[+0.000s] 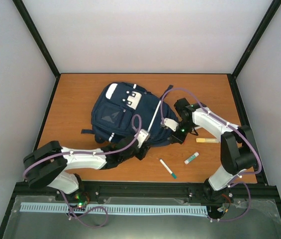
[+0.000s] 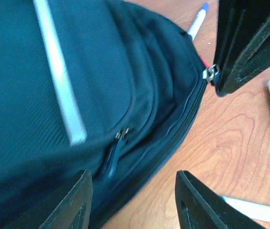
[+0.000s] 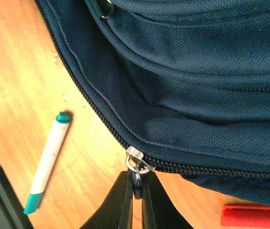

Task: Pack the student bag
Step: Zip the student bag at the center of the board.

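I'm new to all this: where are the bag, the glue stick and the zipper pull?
bag (image 1: 118, 117), top view, on its front pocket.
glue stick (image 1: 191, 158), top view, on its middle.
zipper pull (image 3: 135, 161), right wrist view, on its metal ring.

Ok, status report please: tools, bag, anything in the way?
Left tool open, empty, at large navy blue fabric backpack. Right tool shut on its metal zipper pull. White teal-capped marker and white glue stick lie loose nearby, unpacked.

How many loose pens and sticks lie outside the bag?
5: teal-capped pen, glue stick in front; yellow stick right; red marker, blue-capped pen by the bag. More may be hidden.
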Tool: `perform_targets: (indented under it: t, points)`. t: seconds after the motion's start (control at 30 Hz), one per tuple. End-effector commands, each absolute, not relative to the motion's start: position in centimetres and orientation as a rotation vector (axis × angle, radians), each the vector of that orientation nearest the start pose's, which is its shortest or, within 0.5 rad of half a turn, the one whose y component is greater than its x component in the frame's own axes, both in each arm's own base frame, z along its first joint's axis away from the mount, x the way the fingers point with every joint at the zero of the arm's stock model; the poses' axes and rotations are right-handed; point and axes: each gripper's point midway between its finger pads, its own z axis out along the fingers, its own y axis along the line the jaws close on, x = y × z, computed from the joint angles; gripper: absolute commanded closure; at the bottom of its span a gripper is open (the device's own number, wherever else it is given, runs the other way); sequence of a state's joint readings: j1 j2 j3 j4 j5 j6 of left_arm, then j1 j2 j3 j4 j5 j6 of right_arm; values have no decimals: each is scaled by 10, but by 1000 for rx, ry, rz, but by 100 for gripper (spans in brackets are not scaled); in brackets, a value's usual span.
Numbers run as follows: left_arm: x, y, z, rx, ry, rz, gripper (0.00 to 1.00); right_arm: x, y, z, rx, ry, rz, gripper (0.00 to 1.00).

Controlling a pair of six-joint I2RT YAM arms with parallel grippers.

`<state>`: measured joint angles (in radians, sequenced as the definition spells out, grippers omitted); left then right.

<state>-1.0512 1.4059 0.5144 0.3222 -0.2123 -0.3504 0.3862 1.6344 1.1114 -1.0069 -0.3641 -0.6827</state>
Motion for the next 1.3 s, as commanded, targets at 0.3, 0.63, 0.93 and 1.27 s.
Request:
perform_targets:
  t: [0.3,0.63,0.93,1.27]
  points:
    - [239,-393,97,1075,1888,-516,56,214,169,91,-1536,2606,672,97]
    - [241,-398,80,1077,1928,-516,89,212,165,85,-1560,2626,660,97]
    - [229,-346,69,994,2030,-419,99,241,129,75,-1573,2685,460,97]
    - [207,-277,68,801,2121,-379,99,285,102,67,-1580,2732,262,97]
